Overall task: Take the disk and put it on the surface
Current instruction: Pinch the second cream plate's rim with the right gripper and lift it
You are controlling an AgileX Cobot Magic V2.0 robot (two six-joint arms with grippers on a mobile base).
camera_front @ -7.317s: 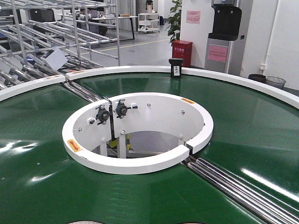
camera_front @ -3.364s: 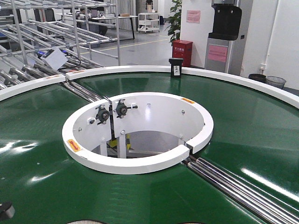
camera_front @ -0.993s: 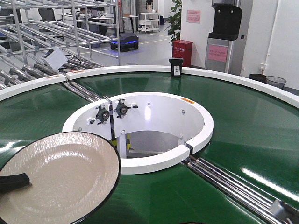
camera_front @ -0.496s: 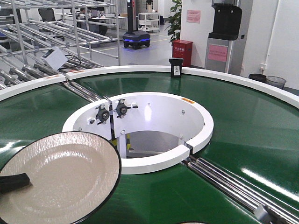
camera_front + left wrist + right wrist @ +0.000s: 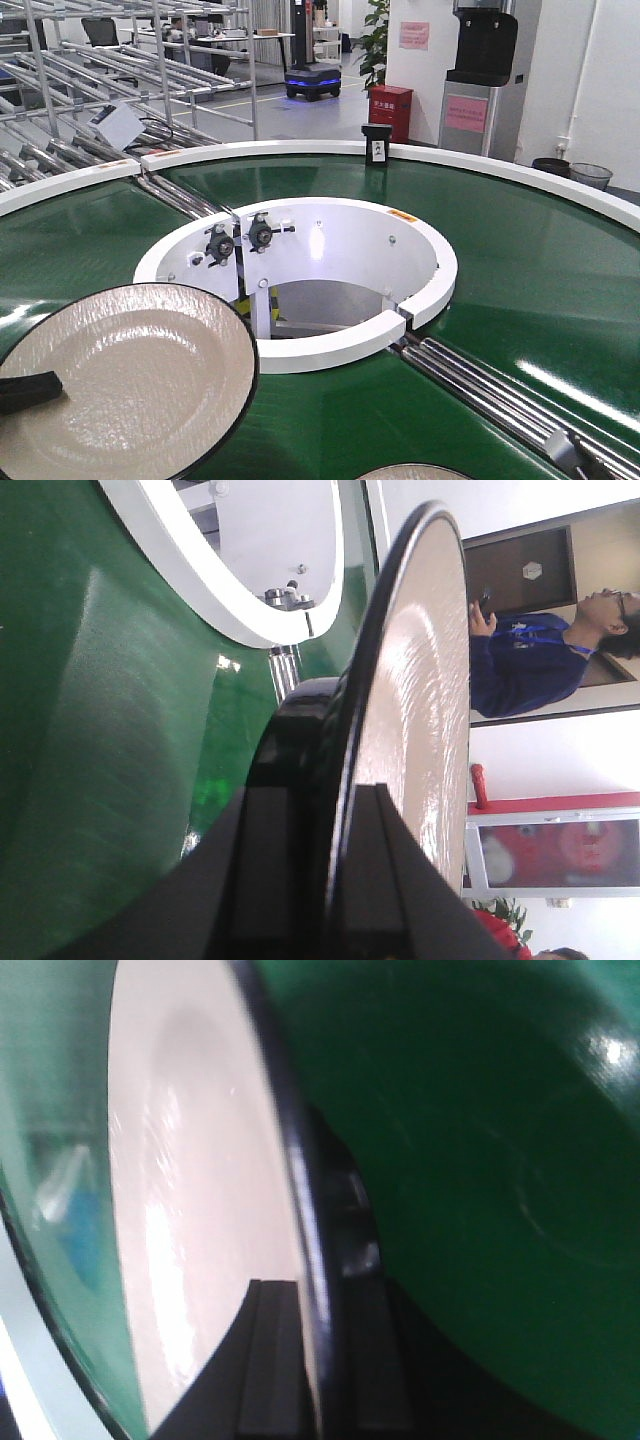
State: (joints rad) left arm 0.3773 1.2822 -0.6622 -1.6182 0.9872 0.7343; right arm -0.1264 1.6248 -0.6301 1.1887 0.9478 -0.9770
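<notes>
Left wrist view: the left end effector (image 5: 340,800) pinches the black rim of a cream plate-like disk (image 5: 425,710), which fills the front view's lower left over the green conveyor belt (image 5: 100,730). The right end effector (image 5: 312,1340) likewise clamps a second disk (image 5: 190,1210) by its rim. Glazed and rigid, both look slippery and breakable; rim grips seem right.

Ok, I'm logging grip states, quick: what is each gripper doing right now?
Left gripper: shut on the cream disk, clamped at its rim.
Right gripper: shut on a second disk, also at its rim.
</notes>
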